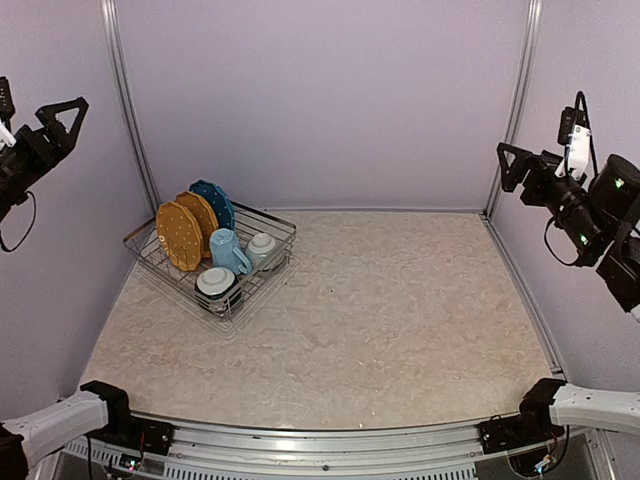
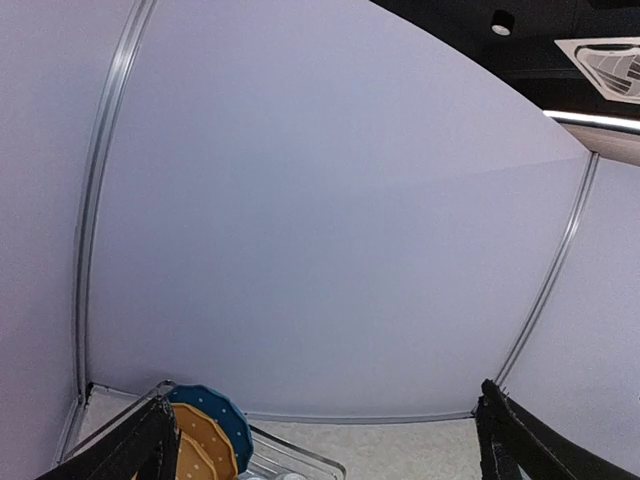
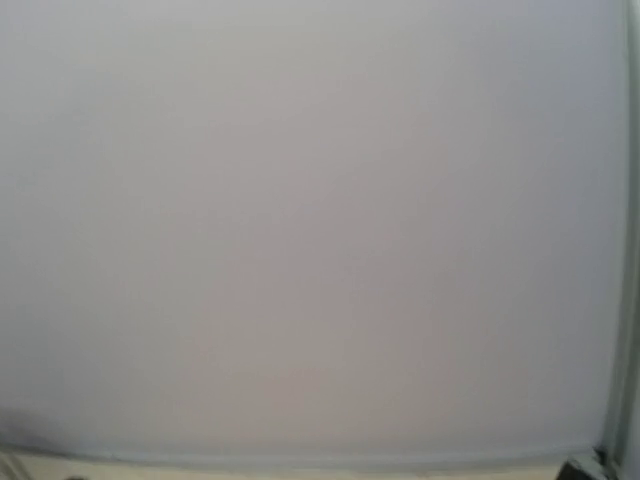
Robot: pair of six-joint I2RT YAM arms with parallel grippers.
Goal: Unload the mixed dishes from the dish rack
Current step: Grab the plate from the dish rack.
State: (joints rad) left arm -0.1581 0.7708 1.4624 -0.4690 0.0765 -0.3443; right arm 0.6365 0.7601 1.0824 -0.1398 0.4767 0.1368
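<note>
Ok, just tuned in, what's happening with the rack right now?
No dish is out on the table yet. The dish rack sits at its left, holding two orange-yellow plates and a blue plate upright, plus a light blue mug and two white bowls. The left gripper and right gripper hang raised at the sides, open and empty.

A dish rack sits on the table, toward its far left corner. Inside it, three plates stand upright in a row along the left rear side. A mug sits just right of them, with a bowl beside it and a second bowl at the near corner. The left gripper and right gripper hang high at opposite sides.
</note>
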